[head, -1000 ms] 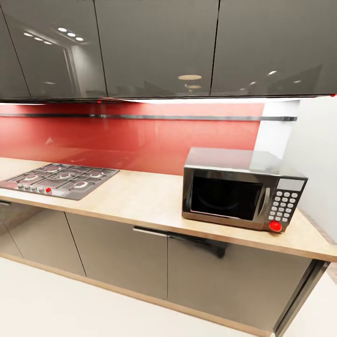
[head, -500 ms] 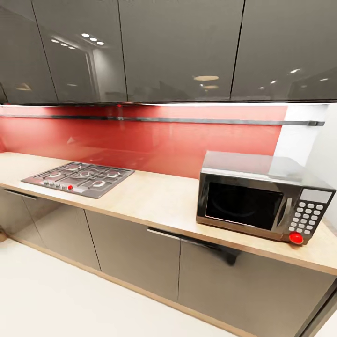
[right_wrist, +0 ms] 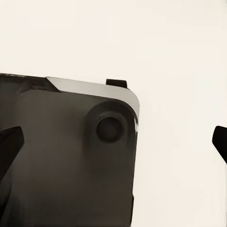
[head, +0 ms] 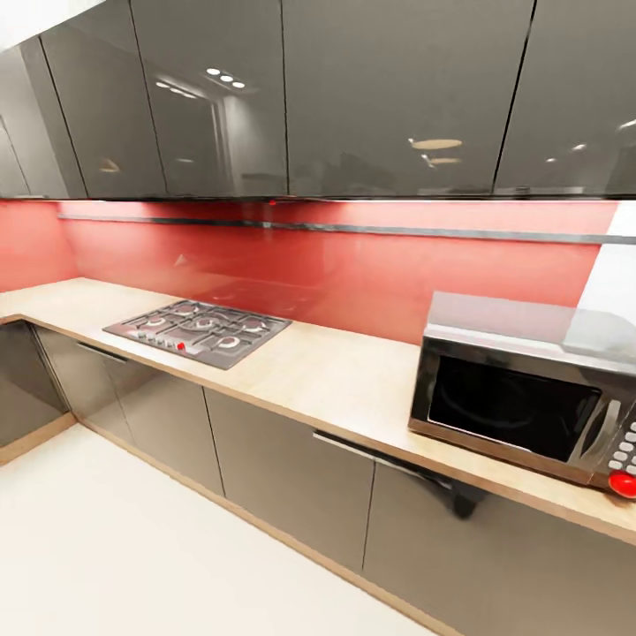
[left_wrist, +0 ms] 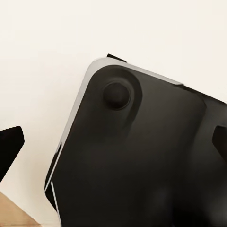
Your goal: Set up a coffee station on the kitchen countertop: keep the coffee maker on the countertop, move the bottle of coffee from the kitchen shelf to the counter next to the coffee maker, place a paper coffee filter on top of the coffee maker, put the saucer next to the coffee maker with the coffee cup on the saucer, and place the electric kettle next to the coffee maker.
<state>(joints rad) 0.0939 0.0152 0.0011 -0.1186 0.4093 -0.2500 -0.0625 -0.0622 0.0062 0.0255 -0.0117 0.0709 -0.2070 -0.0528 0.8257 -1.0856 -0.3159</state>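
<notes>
Camera panned left, nothing on surface moved | long light wood-grain surface (head: 327,375) carries steel gas hob (head: 199,330) left, black-and-silver microwave (head: 530,397) right | both grippers' state: cannot tell

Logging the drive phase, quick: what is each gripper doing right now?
Left gripper: open, holding nothing.
Right gripper: open, holding nothing.

Open bench (head: 336,380) stretches between gas hob (head: 199,329) and microwave (head: 530,397); overhead cabinets (head: 353,97) cap the clearance above it.
</notes>
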